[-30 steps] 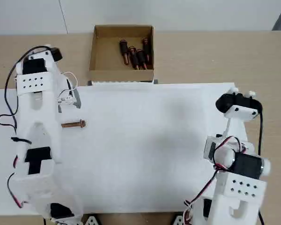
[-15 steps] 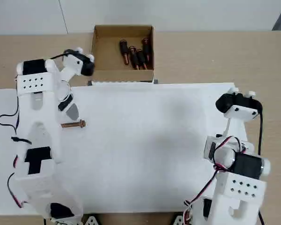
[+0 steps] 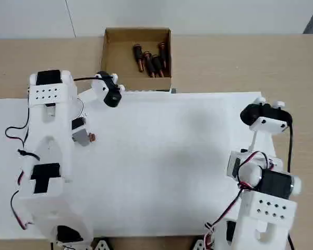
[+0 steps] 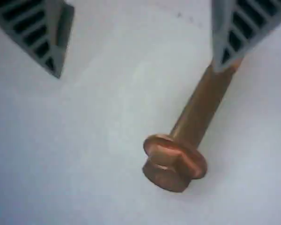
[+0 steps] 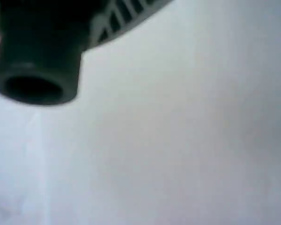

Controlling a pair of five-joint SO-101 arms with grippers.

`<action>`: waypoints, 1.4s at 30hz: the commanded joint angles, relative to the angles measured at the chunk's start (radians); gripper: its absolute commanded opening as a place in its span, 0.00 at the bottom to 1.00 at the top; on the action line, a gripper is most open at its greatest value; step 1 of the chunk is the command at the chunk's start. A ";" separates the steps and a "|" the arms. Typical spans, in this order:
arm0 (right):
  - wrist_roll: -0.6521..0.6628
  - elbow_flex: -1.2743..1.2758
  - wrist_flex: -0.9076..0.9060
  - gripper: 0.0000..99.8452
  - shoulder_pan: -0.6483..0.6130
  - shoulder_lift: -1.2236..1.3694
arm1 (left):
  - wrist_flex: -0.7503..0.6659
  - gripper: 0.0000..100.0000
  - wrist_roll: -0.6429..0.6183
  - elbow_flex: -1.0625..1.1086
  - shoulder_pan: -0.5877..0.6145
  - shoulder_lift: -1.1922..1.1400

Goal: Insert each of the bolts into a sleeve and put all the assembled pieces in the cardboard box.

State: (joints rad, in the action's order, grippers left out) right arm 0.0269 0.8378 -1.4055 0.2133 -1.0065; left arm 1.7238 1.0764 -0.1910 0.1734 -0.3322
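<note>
The left gripper (image 4: 138,65) hangs spread over the bolt (image 4: 187,140), which lies on the white sheet (image 4: 84,164) at the left, its shank under one fingertip (image 4: 227,47). The right gripper (image 5: 79,28) pinches a black sleeve (image 5: 37,70).

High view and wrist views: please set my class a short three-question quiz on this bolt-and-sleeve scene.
1. True or false: the cardboard box is empty.
2. Choose one. The bolt lies: A) on the white sheet; B) on bare wood; C) inside the box.
3. Fill the gap: the jaws of the left gripper, over the bolt, stand ____.

Key: 1 false; 2 A; 3 open.
</note>
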 commanded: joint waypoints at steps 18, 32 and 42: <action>0.009 -0.012 0.001 0.00 0.004 -0.018 | -0.183 0.15 0.009 -0.010 -0.011 -0.176; 0.009 -0.012 -0.005 0.00 0.008 -0.018 | -0.175 0.04 0.008 -0.012 -0.031 -0.169; 0.009 -0.020 -0.007 0.00 0.008 -0.019 | 0.026 0.00 -0.054 -0.277 -0.100 -0.169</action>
State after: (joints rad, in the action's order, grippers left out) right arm 0.0269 0.8378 -1.4055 0.2133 -1.0065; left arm 1.7116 1.0764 -0.3613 0.0921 -0.5194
